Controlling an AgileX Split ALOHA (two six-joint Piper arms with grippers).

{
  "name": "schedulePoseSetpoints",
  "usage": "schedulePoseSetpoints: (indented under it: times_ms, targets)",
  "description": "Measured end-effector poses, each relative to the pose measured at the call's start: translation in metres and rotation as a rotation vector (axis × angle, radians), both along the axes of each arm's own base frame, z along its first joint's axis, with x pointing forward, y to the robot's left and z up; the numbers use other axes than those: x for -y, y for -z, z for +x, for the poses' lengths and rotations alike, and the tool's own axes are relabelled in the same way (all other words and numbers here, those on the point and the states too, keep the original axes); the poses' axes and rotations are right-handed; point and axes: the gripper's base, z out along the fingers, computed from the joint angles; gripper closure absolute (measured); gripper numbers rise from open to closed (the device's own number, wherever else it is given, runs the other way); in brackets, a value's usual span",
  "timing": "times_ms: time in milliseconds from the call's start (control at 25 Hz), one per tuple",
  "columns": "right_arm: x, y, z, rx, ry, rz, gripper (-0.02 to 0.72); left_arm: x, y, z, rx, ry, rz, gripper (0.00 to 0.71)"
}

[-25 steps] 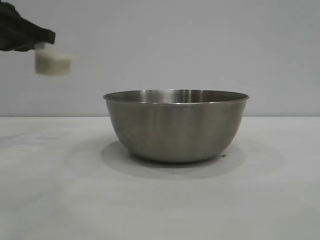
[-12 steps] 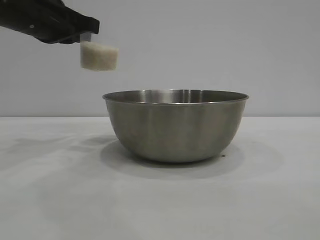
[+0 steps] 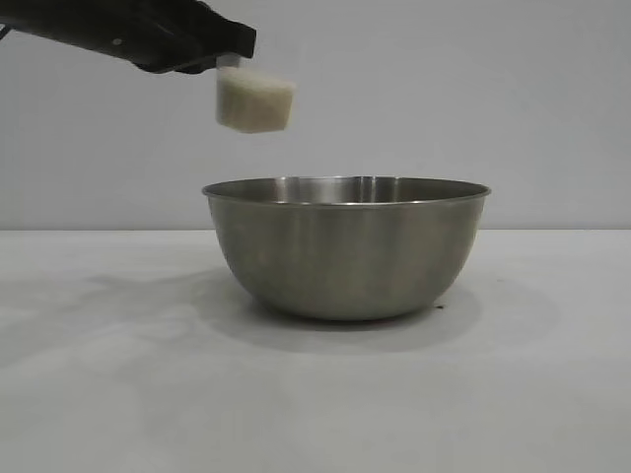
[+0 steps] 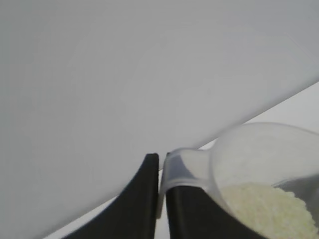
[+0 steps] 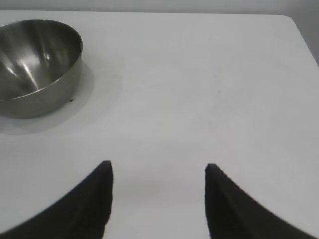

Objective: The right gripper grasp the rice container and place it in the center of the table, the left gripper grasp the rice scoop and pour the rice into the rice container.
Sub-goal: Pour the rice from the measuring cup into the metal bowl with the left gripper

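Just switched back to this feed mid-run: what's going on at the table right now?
The left gripper is shut on the handle of the rice scoop, holding it in the air above the left rim of the rice container. The scoop is upright and full of rice; nothing has been poured yet. The container stands on the table, and what shows of its inside in the right wrist view is bare. The right gripper hangs open and empty over the table, off to the side of the container.
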Motion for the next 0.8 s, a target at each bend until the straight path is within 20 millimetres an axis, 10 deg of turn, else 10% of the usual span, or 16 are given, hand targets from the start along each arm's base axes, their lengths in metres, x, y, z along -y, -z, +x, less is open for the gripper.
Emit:
schedulePoseSetpoints:
  times_ms: [800]
  targets:
    - [0.0, 0.0, 0.0, 0.0, -0.001, 0.0, 0.31, 0.013, -0.004, -0.007, 0.319, 0.049, 0.346, 0.71]
